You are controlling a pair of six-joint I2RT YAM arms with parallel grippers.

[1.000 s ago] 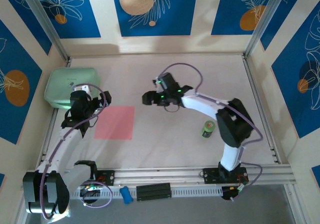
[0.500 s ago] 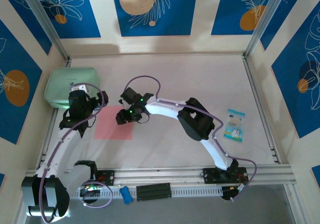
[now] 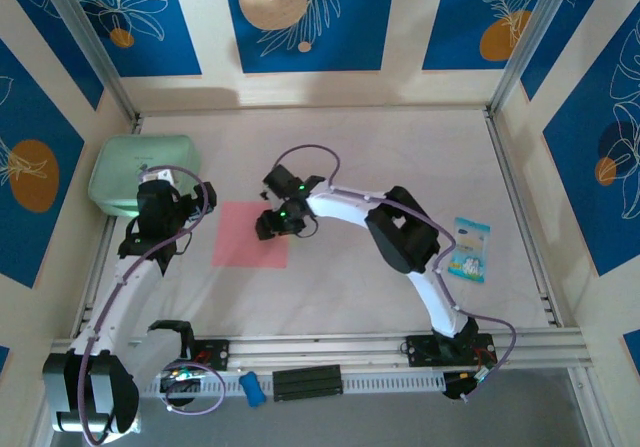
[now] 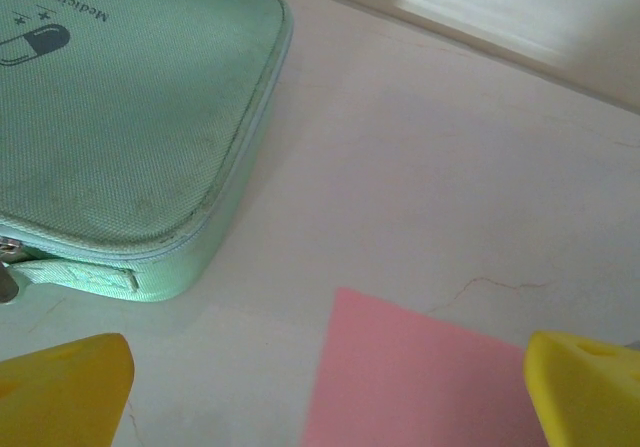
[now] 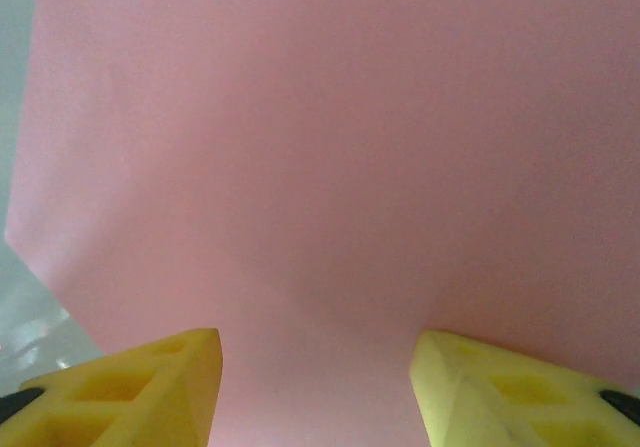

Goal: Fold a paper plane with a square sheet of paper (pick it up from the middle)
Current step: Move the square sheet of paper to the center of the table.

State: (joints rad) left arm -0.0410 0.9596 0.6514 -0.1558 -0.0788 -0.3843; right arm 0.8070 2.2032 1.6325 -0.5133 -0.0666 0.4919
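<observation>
Top external, thin pink square paper sheet (image 3: pixel 240 249) flat on pale table (image 3: pixel 400 157), left of centre, right claw (image 3: pixel 272 225) over its upper right edge, left claw (image 3: pixel 160 179) beside mint-green rounded fabric case (image 3: pixel 125 167), left wrist, yellow fingers (image 4: pixel 65 382) spread wide, released, sheet corner at lower centre, right wrist, yellow fingertips (image 5: pixel 150 387) parted on the sheet, clamping nothing.

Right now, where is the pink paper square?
In the top view the paper square lies left of centre on the table, near the green case, with the right gripper over its right edge.
</observation>
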